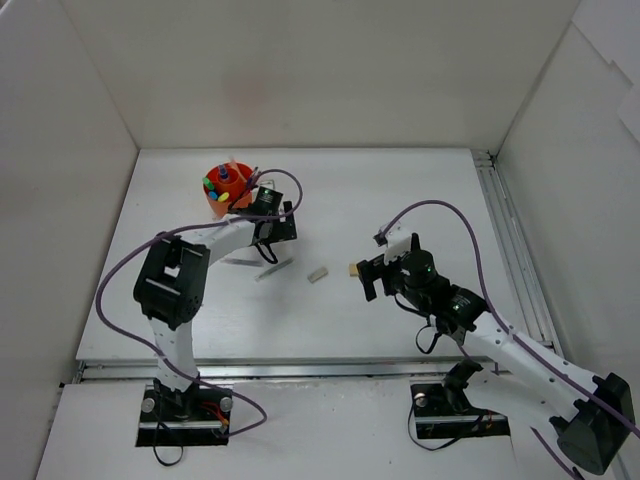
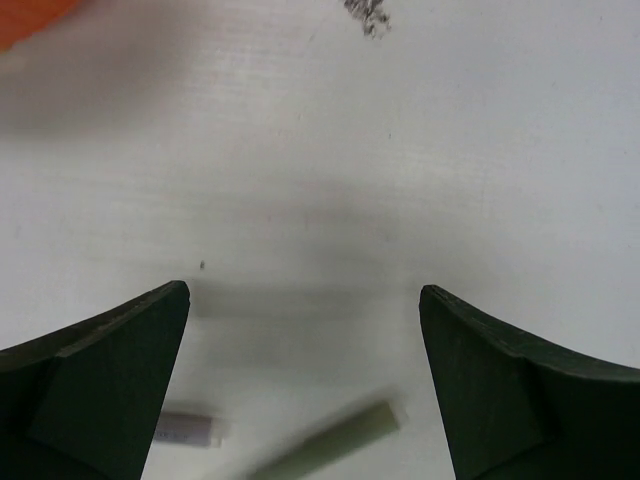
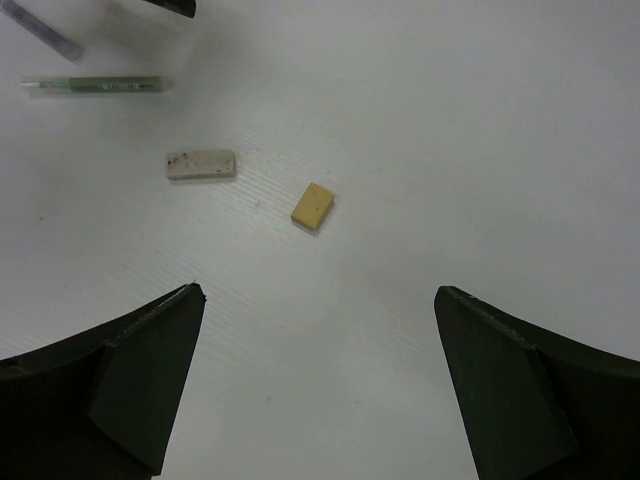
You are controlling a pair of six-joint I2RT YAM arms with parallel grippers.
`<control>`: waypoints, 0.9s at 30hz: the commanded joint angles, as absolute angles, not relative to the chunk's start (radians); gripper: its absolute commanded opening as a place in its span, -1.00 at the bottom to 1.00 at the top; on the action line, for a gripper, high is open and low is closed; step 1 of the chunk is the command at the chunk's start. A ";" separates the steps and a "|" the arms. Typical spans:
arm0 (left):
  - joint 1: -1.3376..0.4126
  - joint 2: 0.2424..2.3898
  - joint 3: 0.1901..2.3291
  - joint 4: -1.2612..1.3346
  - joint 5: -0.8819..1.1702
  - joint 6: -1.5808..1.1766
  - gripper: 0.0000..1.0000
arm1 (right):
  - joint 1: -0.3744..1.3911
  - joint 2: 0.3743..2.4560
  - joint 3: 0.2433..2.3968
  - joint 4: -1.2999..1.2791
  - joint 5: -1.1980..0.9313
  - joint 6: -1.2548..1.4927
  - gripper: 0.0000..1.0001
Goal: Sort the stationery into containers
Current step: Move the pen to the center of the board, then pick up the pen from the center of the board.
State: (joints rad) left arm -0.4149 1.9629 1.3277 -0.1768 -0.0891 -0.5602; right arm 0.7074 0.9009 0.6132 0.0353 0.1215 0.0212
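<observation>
White walls (image 1: 320, 70) close in the white surface (image 1: 430, 190) on three sides, and a rail runs along its right edge. At the far left stands the orange organizer (image 1: 218, 208), which already holds several pieces with coloured caps. The left claw (image 1: 262, 198) hangs just right of it, jaws wide apart and holding nothing. The right claw (image 1: 366, 275) hangs well above the middle of the surface, also fully apart and holding nothing. Four loose pieces lie in a row between the arms. From left to right they are a grey pen (image 1: 240, 262), a greenish pen (image 1: 272, 270), a whitish eraser (image 1: 317, 273) and a beige eraser (image 1: 353, 269). The beige eraser is the smallest, and it lies just left of the right claw, directly ahead of its open jaws. In the right wrist view its long axis points away from the claw, a little tilted. I judge the right arm is the nearer one, and nothing stands in the way.
</observation>
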 commanded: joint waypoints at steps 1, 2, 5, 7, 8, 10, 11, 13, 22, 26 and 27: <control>-0.426 1.769 1.342 -0.320 -0.181 -0.685 0.90 | 0.712 0.894 0.637 0.089 0.081 0.009 0.96; -0.426 1.708 1.341 -0.375 -0.214 -0.730 0.91 | 0.712 0.896 0.640 0.087 0.078 0.011 0.96; -0.439 1.600 1.312 -0.579 -0.334 -0.918 0.94 | 0.715 0.904 0.640 0.089 0.063 0.011 0.96; -0.439 1.565 1.296 -0.760 -0.371 -1.094 0.98 | 0.719 0.904 0.635 0.094 0.061 0.011 0.96; -0.439 1.545 1.290 -0.811 -0.382 -1.133 0.99 | 0.721 0.904 0.635 0.095 0.060 0.009 0.96; -0.439 1.540 1.275 -0.935 -0.368 -1.240 0.99 | 0.722 0.905 0.635 0.095 0.054 0.009 0.96; -0.430 1.543 1.241 -0.940 -0.341 -1.294 0.99 | 0.724 0.905 0.634 0.098 0.051 0.009 0.96; -0.430 1.545 1.177 -0.925 -0.283 -1.359 0.99 | 0.723 0.907 0.634 0.107 0.034 0.011 0.96; -0.410 1.568 1.158 -0.894 -0.290 -1.545 0.99 | 0.726 0.867 0.624 0.101 0.011 0.017 0.96; -0.376 1.644 1.169 -0.908 -0.285 -1.626 0.99 | 0.727 0.867 0.624 0.100 0.017 0.017 0.96; -0.355 1.663 1.169 -0.897 -0.270 -1.635 0.99 | 0.724 0.870 0.624 0.098 0.018 0.015 0.96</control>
State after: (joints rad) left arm -0.3927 1.6192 1.1347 -0.8680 -0.2638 -1.5364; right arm 0.7208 0.8772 0.6132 0.0418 0.0200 0.0216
